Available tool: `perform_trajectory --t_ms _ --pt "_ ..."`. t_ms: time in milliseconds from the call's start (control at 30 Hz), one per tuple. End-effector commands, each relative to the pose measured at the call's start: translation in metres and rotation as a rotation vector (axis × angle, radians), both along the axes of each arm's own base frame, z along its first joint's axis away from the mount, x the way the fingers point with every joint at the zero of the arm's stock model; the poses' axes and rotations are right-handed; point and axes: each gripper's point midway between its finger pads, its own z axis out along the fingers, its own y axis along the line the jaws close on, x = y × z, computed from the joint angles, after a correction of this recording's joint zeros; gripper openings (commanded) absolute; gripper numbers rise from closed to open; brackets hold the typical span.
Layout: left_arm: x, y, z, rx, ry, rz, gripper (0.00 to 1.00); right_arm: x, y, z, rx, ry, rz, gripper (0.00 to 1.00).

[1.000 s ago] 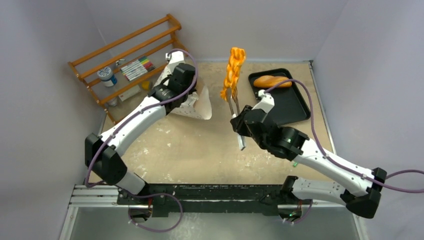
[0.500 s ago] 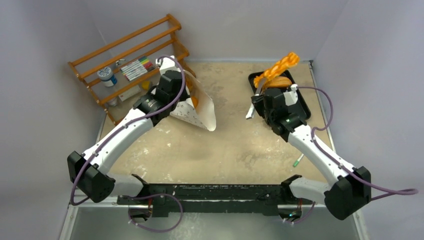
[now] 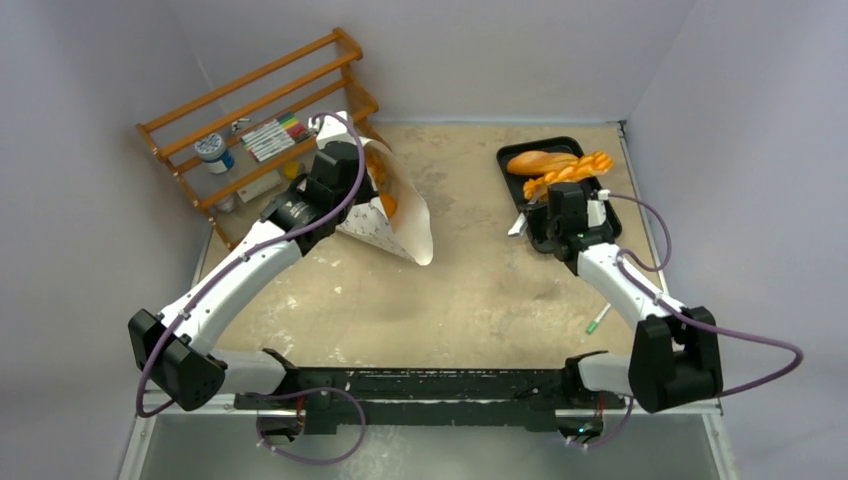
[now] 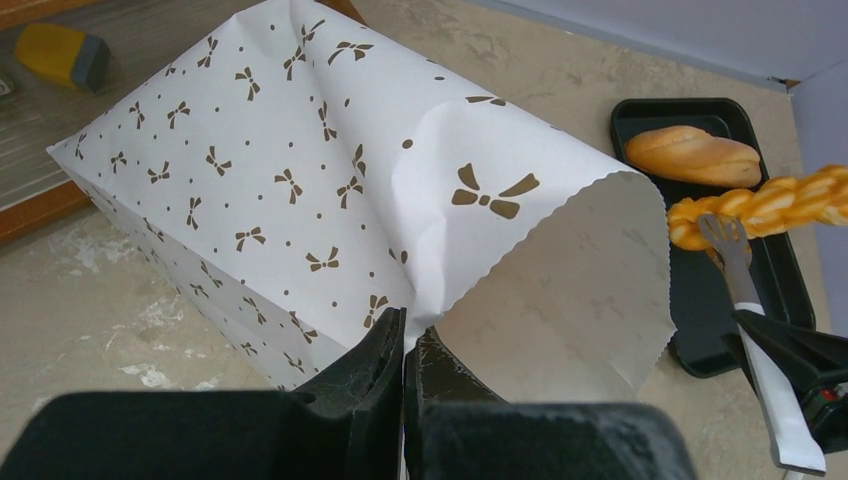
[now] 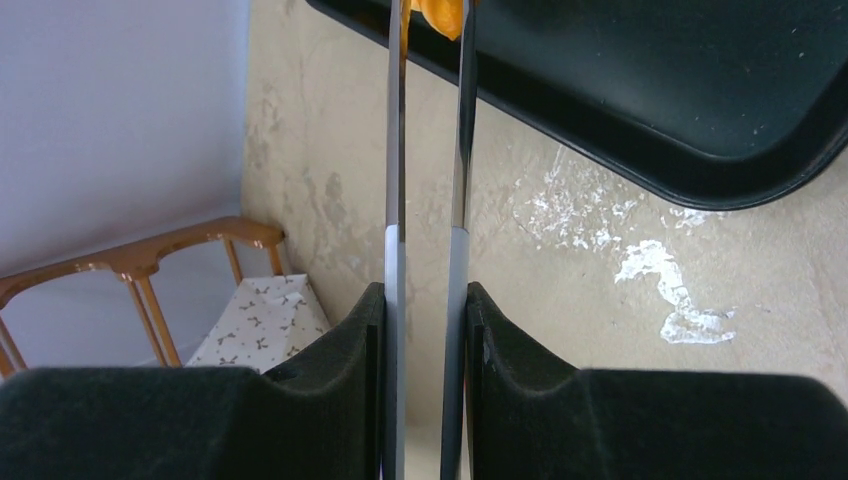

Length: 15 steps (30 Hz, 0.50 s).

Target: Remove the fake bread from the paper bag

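The paper bag point(image 3: 400, 225), white with small brown bows, is held tilted at the back left with its mouth toward the right; it also shows in the left wrist view point(image 4: 330, 170). Something orange point(image 3: 386, 205) shows inside it. My left gripper point(image 3: 352, 195) is shut on the bag's rim point(image 4: 405, 335). My right gripper point(image 3: 542, 207) is shut on metal tongs point(image 5: 396, 150). The tongs point(image 4: 735, 265) pinch an orange braided bread point(image 3: 572, 172) low over the black tray point(image 3: 605, 222). A tan loaf point(image 3: 540, 160) lies in the tray.
A wooden rack point(image 3: 250, 110) with markers and a jar stands at the back left, close behind the bag. A green pen point(image 3: 597, 320) lies on the table near the right arm. Grey walls close in the back and sides.
My right arm swung the tongs and braided bread from mid-table to the right and lowered them over the tray. My left gripper raised and turned the bag's mouth, then held still.
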Motion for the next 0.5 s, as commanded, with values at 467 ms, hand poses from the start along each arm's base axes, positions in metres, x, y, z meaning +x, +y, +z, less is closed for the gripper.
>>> perform_trajectory --t_ms 467 --pt "0.01 0.002 0.009 0.023 -0.034 -0.002 0.0 0.04 0.023 0.006 0.269 -0.136 0.033 0.34"
